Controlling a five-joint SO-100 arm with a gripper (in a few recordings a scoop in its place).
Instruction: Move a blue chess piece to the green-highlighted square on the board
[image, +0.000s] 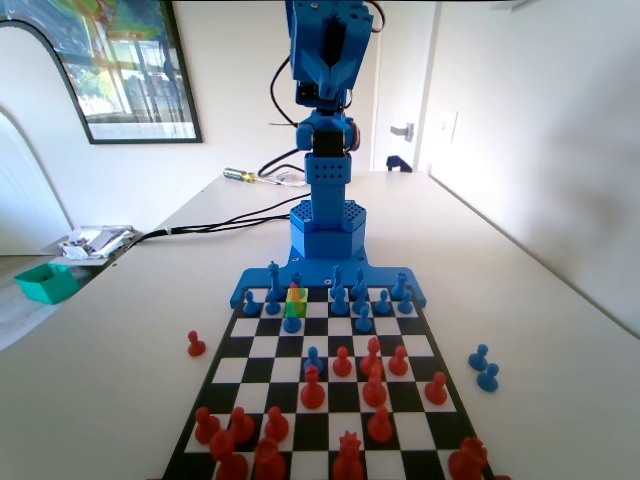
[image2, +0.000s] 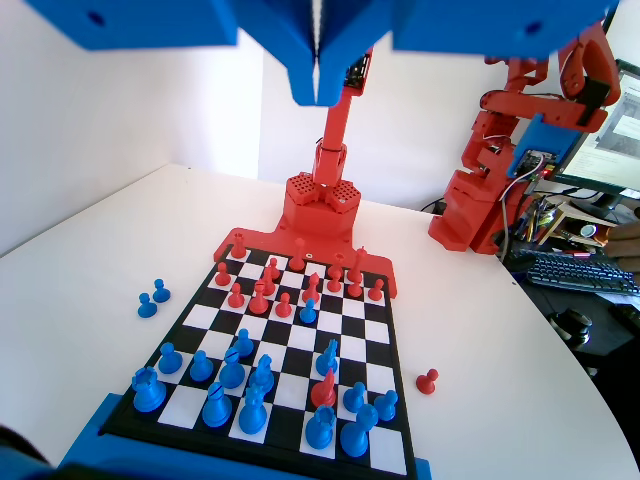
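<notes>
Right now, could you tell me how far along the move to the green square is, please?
Done: nothing visible; no blue piece clearly sits on the green-highlighted square. In hand: nothing; the end effector hangs high above the board, jaws together and empty. Left: pick a blue piece, perhaps the blue pawn beside that square, and place it.

1 board (image: 268, 372), 1 green-highlighted square (image: 296, 295), 2 off-board blue pawns (image: 479, 357) (image: 488, 377)
</notes>
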